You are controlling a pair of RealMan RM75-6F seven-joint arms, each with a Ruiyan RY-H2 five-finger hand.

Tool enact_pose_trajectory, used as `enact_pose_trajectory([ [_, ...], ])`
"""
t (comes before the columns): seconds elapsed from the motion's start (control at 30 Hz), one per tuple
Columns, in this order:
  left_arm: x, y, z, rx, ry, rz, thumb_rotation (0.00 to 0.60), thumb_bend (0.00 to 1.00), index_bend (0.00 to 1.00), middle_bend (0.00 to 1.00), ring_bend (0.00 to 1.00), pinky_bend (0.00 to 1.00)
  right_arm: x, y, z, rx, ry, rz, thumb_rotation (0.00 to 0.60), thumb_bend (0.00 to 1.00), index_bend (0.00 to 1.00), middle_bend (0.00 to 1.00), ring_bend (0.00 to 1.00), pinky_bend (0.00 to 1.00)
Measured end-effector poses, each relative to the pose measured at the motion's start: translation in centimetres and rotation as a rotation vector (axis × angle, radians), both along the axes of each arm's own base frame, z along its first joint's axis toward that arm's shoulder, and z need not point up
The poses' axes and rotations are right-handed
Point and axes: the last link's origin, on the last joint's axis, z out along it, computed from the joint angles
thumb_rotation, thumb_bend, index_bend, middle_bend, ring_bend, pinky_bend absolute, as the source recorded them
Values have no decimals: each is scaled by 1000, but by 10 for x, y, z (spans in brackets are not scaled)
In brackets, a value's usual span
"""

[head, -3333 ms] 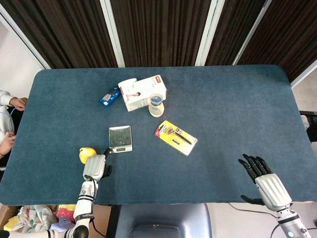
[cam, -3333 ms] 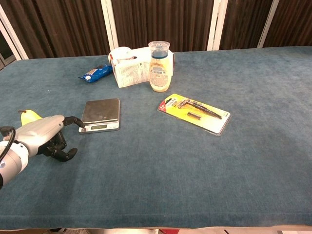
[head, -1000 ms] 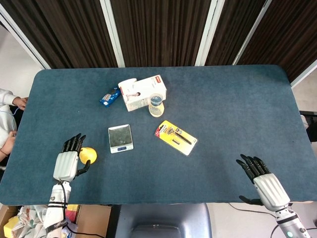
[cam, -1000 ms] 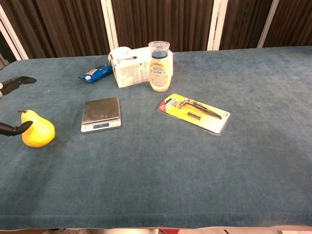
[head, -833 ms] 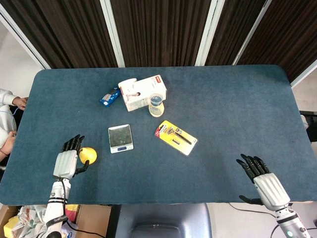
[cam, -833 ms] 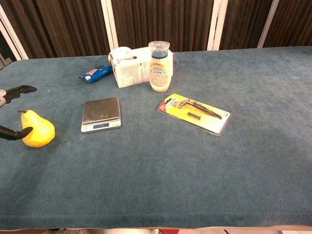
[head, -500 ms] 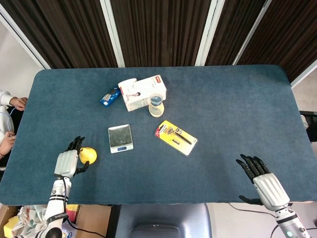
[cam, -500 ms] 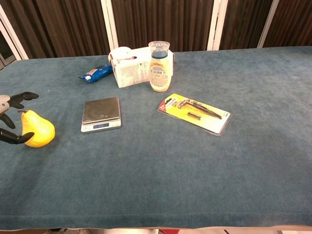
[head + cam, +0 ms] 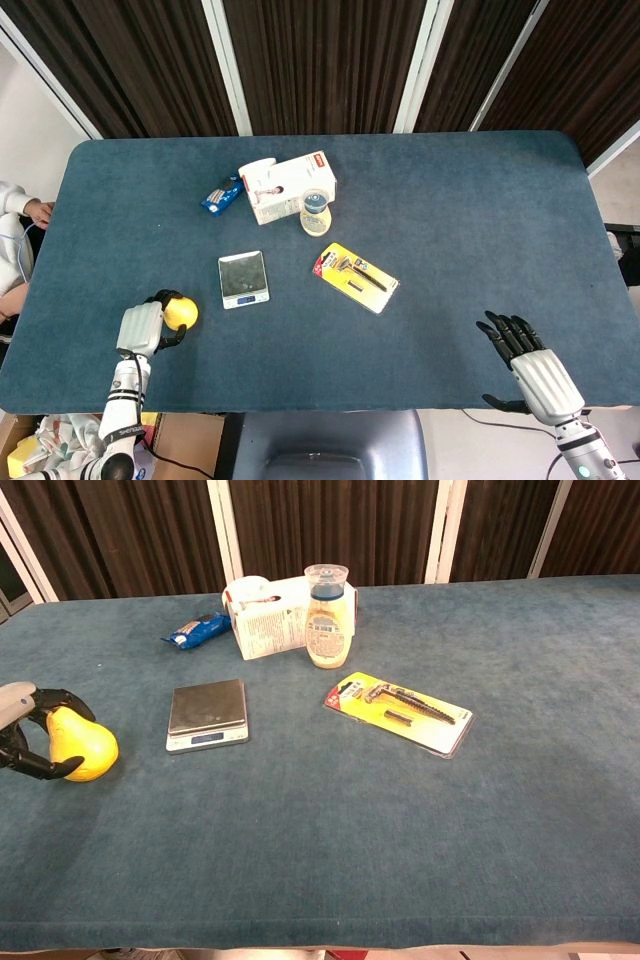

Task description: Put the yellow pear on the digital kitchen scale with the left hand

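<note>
Our left robot hand (image 9: 22, 735) curls around the pear (image 9: 82, 744) on the counter (image 9: 320, 830), left of the scale (image 9: 207, 714). It looks smooth, rounded, light; we'd grip the belly. Our right robot hand (image 9: 528, 368) rests open, empty.

table (image 9: 450, 210) covered in dark blue-green cloth, fills most of both views. yellow pear (image 9: 180, 312) sits on it lower left in the head view. digital kitchen scale (image 9: 243, 279) left of centre, near the pear but apart. yellow blister pack (image 9: 356, 277) with a tool inside, centre. white carton (image 9: 288, 186) upper centre-left, clear jar (image 9: 316, 212) just beside it, small blue packet (image 9: 221, 195) to the carton's left
</note>
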Motion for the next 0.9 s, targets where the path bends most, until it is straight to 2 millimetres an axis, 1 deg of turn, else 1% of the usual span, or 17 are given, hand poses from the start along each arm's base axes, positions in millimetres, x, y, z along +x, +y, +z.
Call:
enact_pose_trajectory([
  [0.07, 0, 1, 0, 10, 6, -1, 600, 358, 520, 522, 610, 764, 0, 0, 0, 0, -1, 1, 600, 161, 0, 0, 0, 0],
  [0.13, 1, 2, 0, 29, 10, -5, 600, 392, 555, 579, 674, 815, 0, 0, 0, 1, -2, 1, 600, 161, 0, 0, 0, 0],
  [0.2, 1, 3, 1, 48, 11, -13, 600, 420, 582, 634, 725, 843, 0, 0, 1, 1, -2, 1, 600, 161, 0, 0, 0, 0],
  [0.33, 5, 6, 7, 91, -2, -24, 600, 435, 604, 702, 802, 889, 0, 0, 0, 3, -3, 1, 600, 162, 0, 0, 0, 0],
  [0.4, 9, 7, 9, 107, -22, -30, 600, 440, 605, 707, 812, 893, 0, 0, 0, 4, -3, 0, 600, 162, 0, 0, 0, 0],
  [0.47, 18, 11, 14, 134, -56, -47, 600, 441, 604, 706, 812, 892, 0, -1, 0, 7, -2, -1, 600, 161, 0, 0, 0, 0],
  [0.67, 53, 30, 23, 196, -133, -115, 600, 429, 603, 704, 823, 890, 0, -3, -2, 17, -3, -6, 600, 161, 0, 0, 0, 0],
  [0.8, 70, 46, 20, 192, -136, -119, 600, 428, 602, 703, 823, 889, -2, -4, 1, 5, -10, -17, 600, 161, 0, 0, 0, 0],
  [0.9, 84, 56, 11, 170, -119, -131, 600, 420, 601, 702, 826, 889, -4, -6, 3, -1, -14, -30, 600, 161, 0, 0, 0, 0],
])
